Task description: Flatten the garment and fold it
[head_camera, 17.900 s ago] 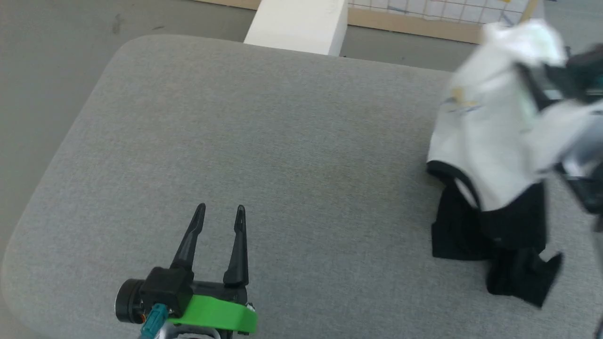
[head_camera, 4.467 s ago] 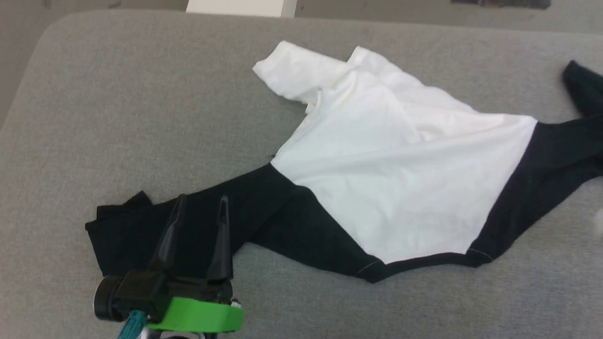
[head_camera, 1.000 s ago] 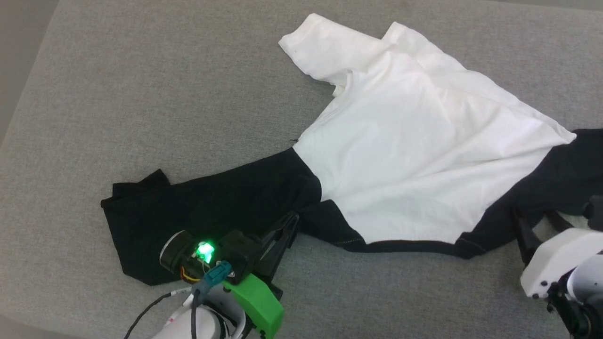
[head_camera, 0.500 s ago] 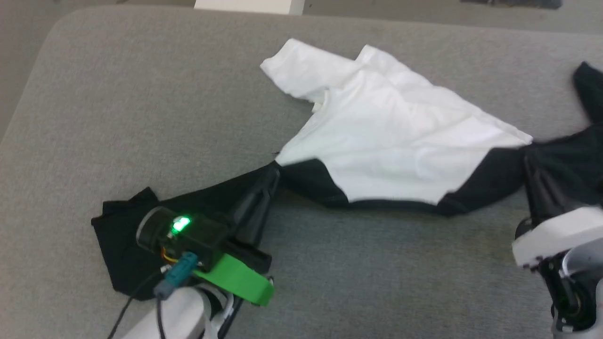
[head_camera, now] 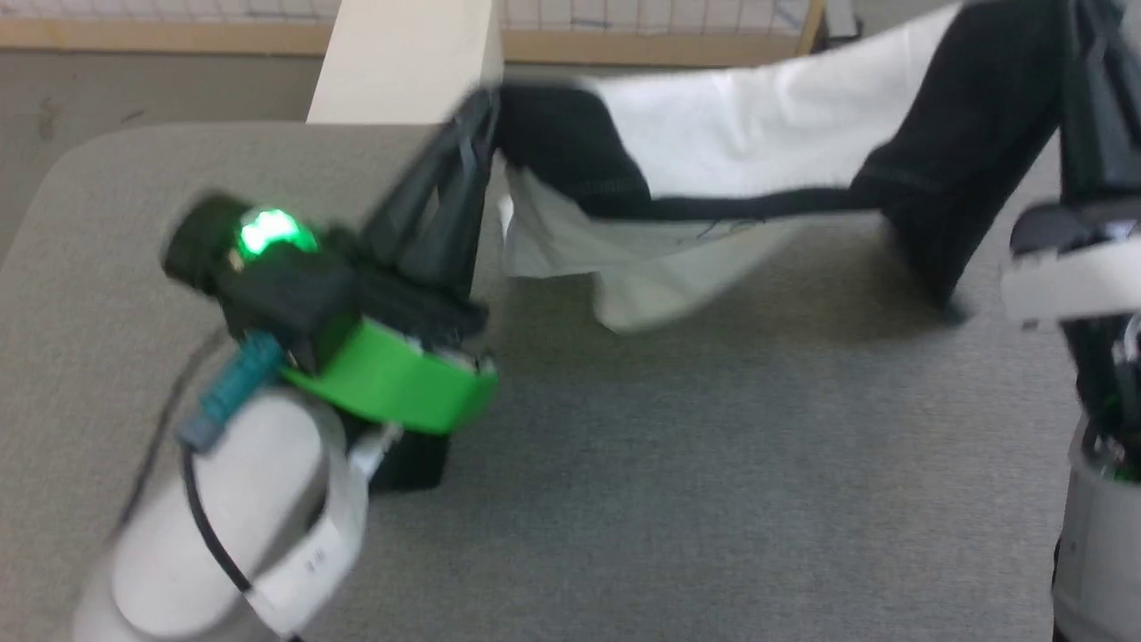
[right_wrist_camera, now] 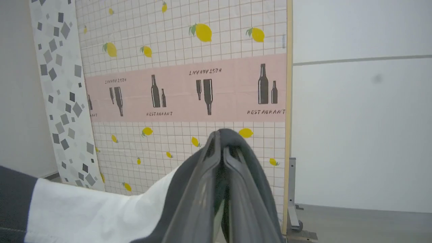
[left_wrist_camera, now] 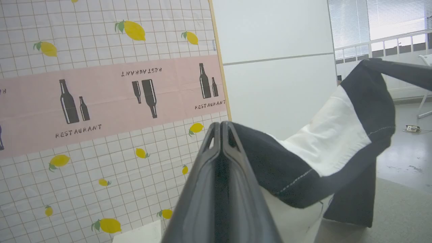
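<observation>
Currently, garment (head_camera: pixel 758 125): white body with black sleeves, held in the air above the grey padded surface (head_camera: pixel 713 464) and stretched between the two grippers, with the white cloth sagging below a black trimmed edge. Left gripper (left_wrist_camera: pixel 221 125): fingers pressed together, pinching black fabric where one sleeve meets the body. Right gripper (right_wrist_camera: pixel 220 135): fingers likewise closed, with black fabric of the other sleeve caught between them and draped over the tips; lemon-print backdrop (left_wrist_camera: pixel 101 162) beyond.
</observation>
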You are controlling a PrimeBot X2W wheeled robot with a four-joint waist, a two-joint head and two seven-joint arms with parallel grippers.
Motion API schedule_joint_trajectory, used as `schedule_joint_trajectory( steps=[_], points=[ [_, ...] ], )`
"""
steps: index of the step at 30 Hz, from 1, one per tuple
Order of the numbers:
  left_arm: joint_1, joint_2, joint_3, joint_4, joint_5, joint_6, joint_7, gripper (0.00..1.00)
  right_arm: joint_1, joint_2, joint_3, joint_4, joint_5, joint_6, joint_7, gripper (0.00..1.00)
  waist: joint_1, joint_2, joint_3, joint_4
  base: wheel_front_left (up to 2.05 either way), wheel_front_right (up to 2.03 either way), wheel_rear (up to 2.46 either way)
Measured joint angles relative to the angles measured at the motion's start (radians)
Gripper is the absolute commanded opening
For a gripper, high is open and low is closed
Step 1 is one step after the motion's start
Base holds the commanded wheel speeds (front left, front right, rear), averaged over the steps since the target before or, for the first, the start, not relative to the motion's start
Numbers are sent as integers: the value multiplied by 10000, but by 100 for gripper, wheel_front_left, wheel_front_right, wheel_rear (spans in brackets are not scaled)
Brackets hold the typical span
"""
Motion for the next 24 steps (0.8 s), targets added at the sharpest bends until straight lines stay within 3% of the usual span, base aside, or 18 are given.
schedule_joint_trajectory(
  steps=[11,19,24],
  points=[
    [-2862,318,591,69,-635,-709,2061,0,-2713,-316,754,359,-121,0,918,0,0,0,-589,-540,0,0,0],
    [-3505,629,920,136,-1156,-731,3258,0,-3576,-458,988,861,0,0,1831,0,0,0,-616,-795,0,0,0],
    [-4135,583,1126,851,-1231,-594,3590,0,-4621,-309,953,1954,184,0,2117,0,0,0,-180,-875,0,0,0]
  ],
)
